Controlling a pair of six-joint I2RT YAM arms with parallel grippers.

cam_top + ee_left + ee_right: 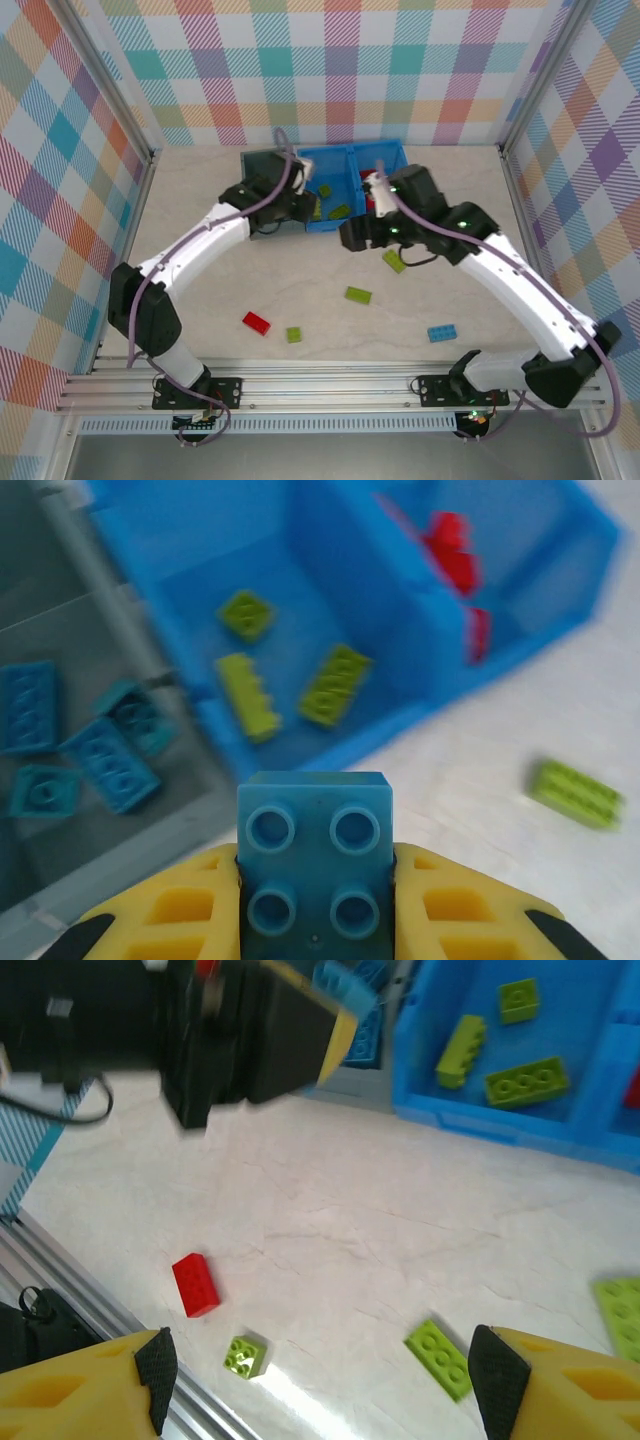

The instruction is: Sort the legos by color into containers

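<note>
While the left gripper (315,910) is clenched on a light blue four-stud plastic brick (315,840), its yellow fingers (180,910) press two opposite side walls, with the studs facing the wrist camera. The brick hangs just short of the small dark grey rectangular plastic bin (60,620), where several other light blue bricks (105,760) already lie. Touching that bin stands the wider bright blue two-compartment plastic bin (300,745), with lime green bricks (335,685) in the compartment nearer the grey bin and red bricks (455,550) in the farther one. The right gripper (320,1380) hovers over the pale tabletop (200,290) with its jaws spread wide and nothing between them. Five loose pieces wait on that surface: a red brick (256,322), a small lime green brick (294,334), a longer lime green brick (358,295), another lime green brick (394,261) close under the right arm, and a light blue brick (441,333). Such bricks are probably light, rigid and hard to damage, but their smooth walls look slick, so a shallow pinch at a corner could let one twist or pop free. The safest hold is likely square across two flat parallel sides, low on the body and clear of the studs. The held brick seems seated that way. Being so light, it may bounce on hard plastic, so a low release over the grey bin looks wise.
</note>
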